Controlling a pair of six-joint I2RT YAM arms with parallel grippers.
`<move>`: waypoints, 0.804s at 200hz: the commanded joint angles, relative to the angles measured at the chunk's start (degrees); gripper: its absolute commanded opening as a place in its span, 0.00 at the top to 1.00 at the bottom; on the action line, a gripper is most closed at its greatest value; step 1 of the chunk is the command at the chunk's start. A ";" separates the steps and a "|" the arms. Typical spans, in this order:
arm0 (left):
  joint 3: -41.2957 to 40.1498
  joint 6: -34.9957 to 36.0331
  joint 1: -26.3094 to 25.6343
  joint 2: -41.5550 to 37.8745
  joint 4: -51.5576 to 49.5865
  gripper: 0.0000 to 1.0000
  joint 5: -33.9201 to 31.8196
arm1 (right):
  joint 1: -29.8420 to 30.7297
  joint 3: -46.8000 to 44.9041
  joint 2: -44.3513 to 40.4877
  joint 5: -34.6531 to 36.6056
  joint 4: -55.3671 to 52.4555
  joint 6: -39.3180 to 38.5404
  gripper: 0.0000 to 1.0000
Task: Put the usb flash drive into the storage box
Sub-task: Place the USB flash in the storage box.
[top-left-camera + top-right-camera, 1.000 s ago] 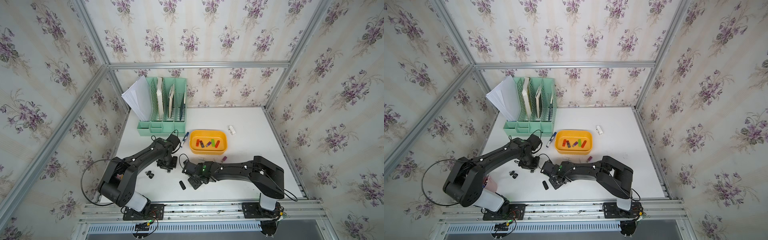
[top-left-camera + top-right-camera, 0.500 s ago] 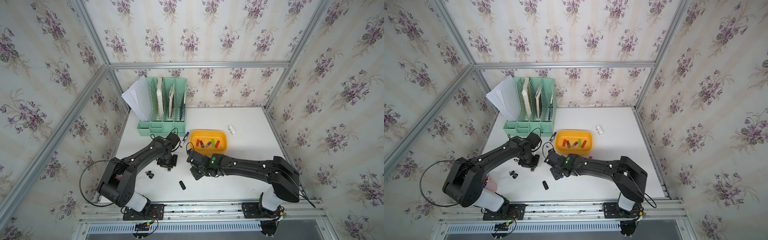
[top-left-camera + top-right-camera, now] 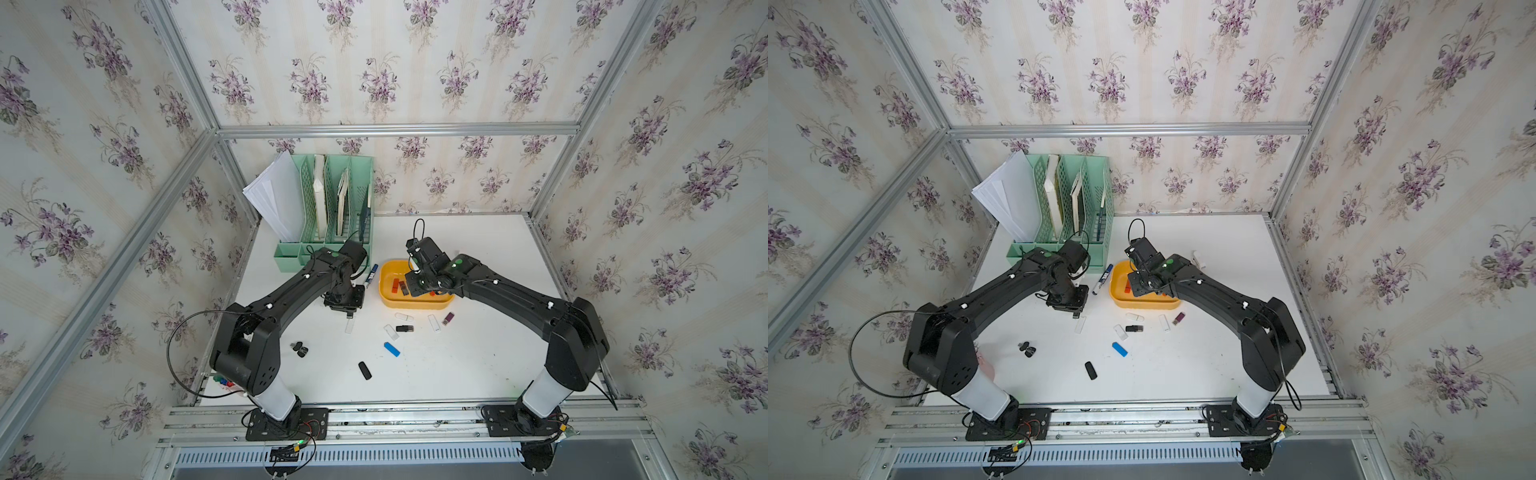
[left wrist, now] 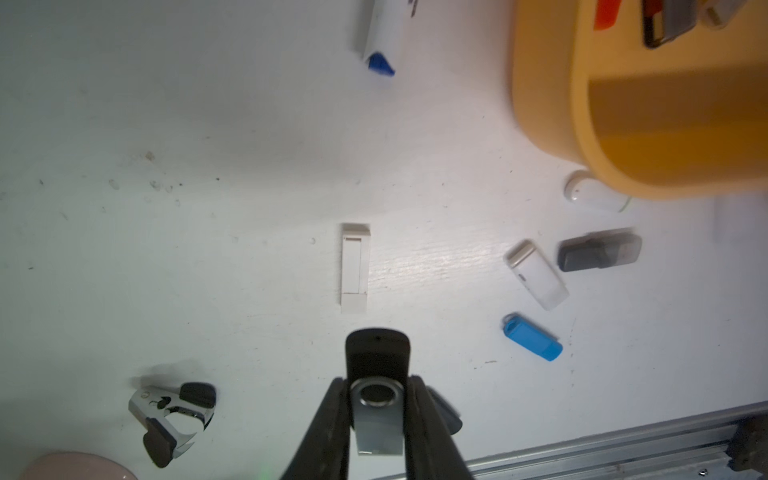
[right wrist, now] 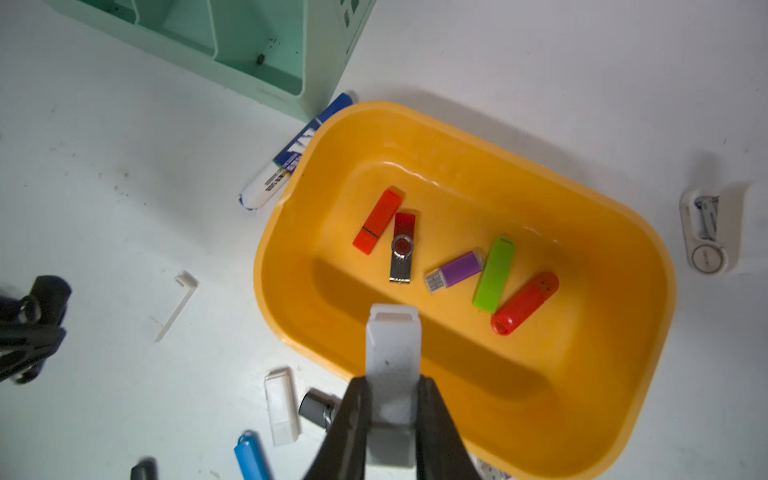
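Over the last second your right hand (image 5: 392, 388) has swung up from the front of the tabletop (image 5: 540, 62). It now hangs above the near rim of the storage box (image 5: 582, 340), clamped on a white usb flash drive (image 5: 392, 345) whose free end already reaches out over the box floor. The carry looks almost finished. Nudge a little farther in before you let go, since the grip itself sits right over the rim and the drive could tip outward. Five coloured drives (image 5: 494, 274) already lie inside. Your left hand (image 4: 377, 399) has moved less. It hovers over the tabletop beside the box, closed on a black swivel drive (image 4: 377, 361), so that one can follow. Others, such as the blue drive (image 3: 391, 349), lie loose on the tabletop.
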 commanded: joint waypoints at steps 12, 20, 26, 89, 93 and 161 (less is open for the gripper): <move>7.85 1.91 -0.03 4.40 -3.66 0.75 1.63 | -2.61 2.62 5.05 -2.65 0.84 -3.86 0.81; 9.62 2.16 -0.04 5.38 -4.02 0.75 2.06 | -3.09 3.07 6.36 -3.00 1.44 -4.17 0.80; 10.87 2.24 0.01 6.20 -4.17 0.75 2.30 | -3.50 3.44 7.39 -3.27 1.77 -4.36 0.80; 19.75 2.89 -0.47 12.57 -4.93 0.75 5.18 | -5.32 6.83 16.10 -4.99 3.59 -6.47 0.80; 20.04 2.90 -0.55 12.87 -4.89 0.75 5.27 | -5.41 6.97 16.46 -5.01 3.66 -6.48 0.80; 25.14 3.24 -1.18 16.23 -5.31 0.75 5.99 | -5.94 8.05 21.22 -4.33 6.02 -7.10 0.79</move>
